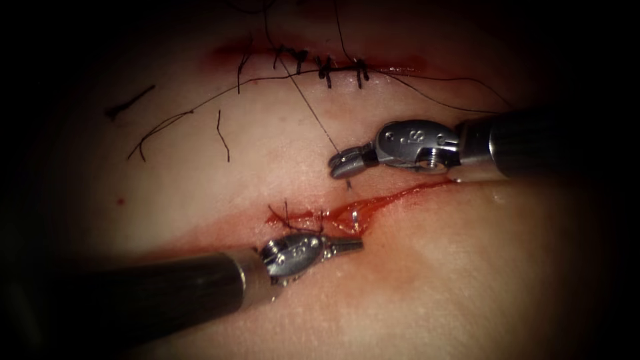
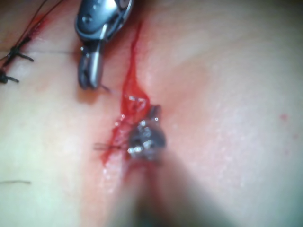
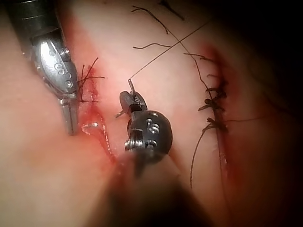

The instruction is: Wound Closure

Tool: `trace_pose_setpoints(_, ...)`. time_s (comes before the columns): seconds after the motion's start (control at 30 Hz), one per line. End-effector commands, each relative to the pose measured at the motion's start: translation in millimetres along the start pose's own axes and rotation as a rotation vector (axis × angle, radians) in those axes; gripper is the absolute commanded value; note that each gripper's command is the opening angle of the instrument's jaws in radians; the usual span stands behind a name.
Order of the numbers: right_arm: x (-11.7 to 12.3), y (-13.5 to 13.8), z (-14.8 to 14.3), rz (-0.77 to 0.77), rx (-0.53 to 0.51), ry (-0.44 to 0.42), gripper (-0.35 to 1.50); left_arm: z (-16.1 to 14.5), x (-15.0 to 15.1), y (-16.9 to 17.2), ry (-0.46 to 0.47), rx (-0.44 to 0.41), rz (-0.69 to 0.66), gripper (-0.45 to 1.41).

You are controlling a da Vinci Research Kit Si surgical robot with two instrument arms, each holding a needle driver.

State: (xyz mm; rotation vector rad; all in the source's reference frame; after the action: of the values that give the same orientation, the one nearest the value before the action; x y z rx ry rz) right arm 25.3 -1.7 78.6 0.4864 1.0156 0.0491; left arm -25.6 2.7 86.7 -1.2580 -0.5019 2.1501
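Note:
The tissue has a cut wet with red fluid, with dark stitches at its left end. Just above the cut, my right tool is shut on the needle. The needle sticks out of the jaws, and it passes into the tissue at the cut's upper edge and shows in the open cut. Thread runs from those jaws up towards the stitched wound. My left tool lies at the cut's lower edge, jaws shut on nothing, tip beside the fluid. The right tool and the left tool also show in the opposite wrist views.
A second wound, closed with several dark stitches, lies further up the tissue. Loose thread ends and a long strand lie to its lower left. More thread trails to the right above the right tool's shaft.

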Motion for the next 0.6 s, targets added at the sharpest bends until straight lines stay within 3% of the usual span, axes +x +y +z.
trace_pose_setpoints(0.03,0.2,0.4,0.5,-0.027,-0.014,0.002,-0.35,0.9,-0.4,0.2,0.000,-0.002,-0.002,0.09)
trace_pose_setpoints(0.6,1.5,2.3,0.1,-0.045,-0.063,0.035,-0.35,0.8,-0.4,0.3,0.000,-0.002,-0.002,0.09)
